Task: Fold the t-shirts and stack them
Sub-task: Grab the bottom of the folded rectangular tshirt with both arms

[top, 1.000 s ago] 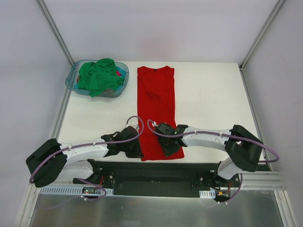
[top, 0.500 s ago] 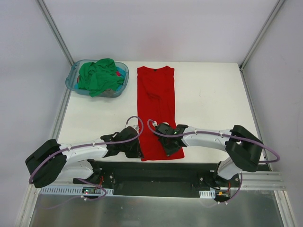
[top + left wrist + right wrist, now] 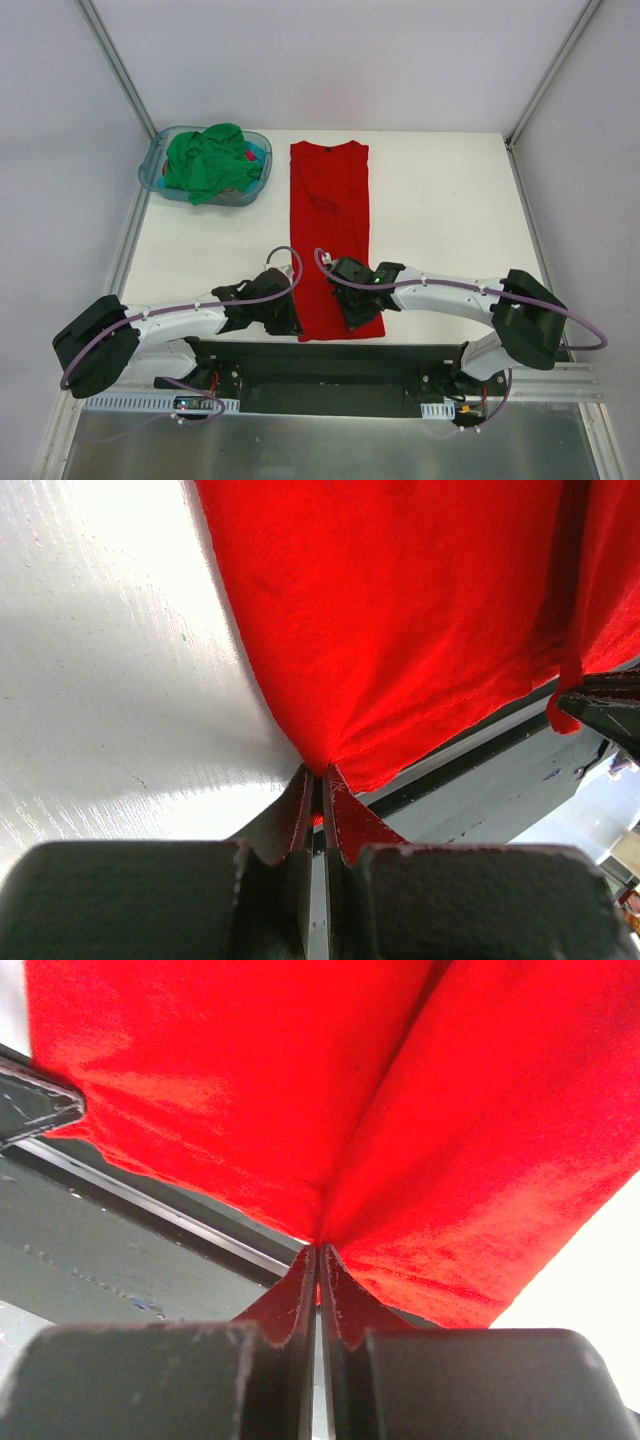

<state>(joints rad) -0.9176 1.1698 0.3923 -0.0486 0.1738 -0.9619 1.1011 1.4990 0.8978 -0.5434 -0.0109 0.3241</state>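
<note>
A red t-shirt (image 3: 332, 225) lies folded into a long strip down the middle of the white table (image 3: 450, 220), collar at the far end. My left gripper (image 3: 297, 322) is shut on its near left hem corner (image 3: 322, 770). Over at the near right hem, my right gripper (image 3: 362, 318) is shut on the red cloth (image 3: 318, 1240), which bunches up into the closed jaws. A green t-shirt (image 3: 208, 160) is crumpled in the blue-teal basket (image 3: 158, 165) at the far left.
The near table edge and the black base rail (image 3: 330, 362) run just below both grippers. Metal frame posts (image 3: 120, 70) rise at the back corners. The basket holds some other red cloth under the green shirt.
My right gripper has closed onto the red shirt's hem and moved slightly up and to the left. The left arm has stayed put.
</note>
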